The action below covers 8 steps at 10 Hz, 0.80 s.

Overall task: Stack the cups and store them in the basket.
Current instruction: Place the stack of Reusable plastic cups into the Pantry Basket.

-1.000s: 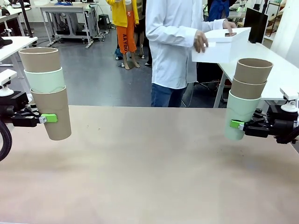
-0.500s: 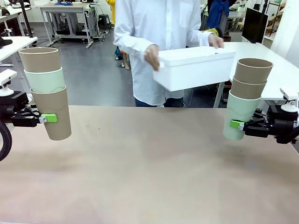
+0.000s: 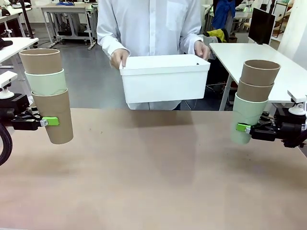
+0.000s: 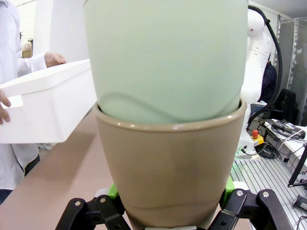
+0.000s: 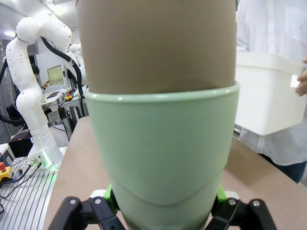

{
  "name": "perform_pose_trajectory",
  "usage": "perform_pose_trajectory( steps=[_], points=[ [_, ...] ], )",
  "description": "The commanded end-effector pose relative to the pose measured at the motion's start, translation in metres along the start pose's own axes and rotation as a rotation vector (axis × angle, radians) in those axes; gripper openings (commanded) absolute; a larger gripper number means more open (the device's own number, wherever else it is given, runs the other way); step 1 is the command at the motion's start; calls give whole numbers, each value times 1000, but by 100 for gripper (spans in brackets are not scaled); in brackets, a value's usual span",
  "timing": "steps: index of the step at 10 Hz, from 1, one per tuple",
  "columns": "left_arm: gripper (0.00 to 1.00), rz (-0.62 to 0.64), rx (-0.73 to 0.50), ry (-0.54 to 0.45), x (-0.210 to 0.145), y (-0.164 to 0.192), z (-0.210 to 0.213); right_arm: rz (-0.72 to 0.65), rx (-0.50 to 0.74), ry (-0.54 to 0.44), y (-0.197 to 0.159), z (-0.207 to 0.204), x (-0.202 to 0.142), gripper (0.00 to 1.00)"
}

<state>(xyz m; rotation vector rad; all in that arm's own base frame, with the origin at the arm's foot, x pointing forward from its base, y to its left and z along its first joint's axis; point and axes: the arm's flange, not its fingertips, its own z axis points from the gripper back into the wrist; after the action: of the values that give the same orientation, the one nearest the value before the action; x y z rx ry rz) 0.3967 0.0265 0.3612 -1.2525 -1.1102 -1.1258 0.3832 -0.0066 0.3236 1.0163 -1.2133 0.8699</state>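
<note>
**Two nested stacks held aloft, basket at the far edge**

The left gripper (image 3: 50,121) pinches the left stack (image 3: 48,96) by its lowest cup, green pads pressed to the wall, clear above the table (image 3: 153,182). This stack is three matte, smooth, tapered tumblers nested mouth-up: brown-tan at the bottom, pale mint in the middle, brown-tan on top. Its long axis stands close to vertical, the top leaning slightly toward the robot's left.

The right gripper (image 3: 244,128) likewise clamps the right stack (image 3: 254,96) by its lowest cup, a mint one with two brown-tan cups seated in it. This stack also hangs clear of the tabletop, mouth-up, its top tilted a little toward the robot's right.

In the left wrist view, the mint cup sits inside the brown cup's rounded rim, black finger links at either side.

The basket (image 3: 163,84) is white, smooth-walled plastic, rectangular with a rolled rim. A person's hands (image 3: 118,57) grip its two short ends. It is level, open side up, over the table's far edge between the stacks, long axis running left to right.
</note>
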Motion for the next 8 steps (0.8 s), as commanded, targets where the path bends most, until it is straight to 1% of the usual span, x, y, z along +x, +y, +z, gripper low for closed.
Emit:
perform_pose_trajectory(
  steps=[1, 8],
  points=[
    [86, -2, -6, -10, 4, -1, -1, 8, -2, -5, 0, 0, 4, 83],
    [86, -2, -6, -10, 4, -1, -1, 8, -2, -5, 0, 0, 4, 83]
  ],
)
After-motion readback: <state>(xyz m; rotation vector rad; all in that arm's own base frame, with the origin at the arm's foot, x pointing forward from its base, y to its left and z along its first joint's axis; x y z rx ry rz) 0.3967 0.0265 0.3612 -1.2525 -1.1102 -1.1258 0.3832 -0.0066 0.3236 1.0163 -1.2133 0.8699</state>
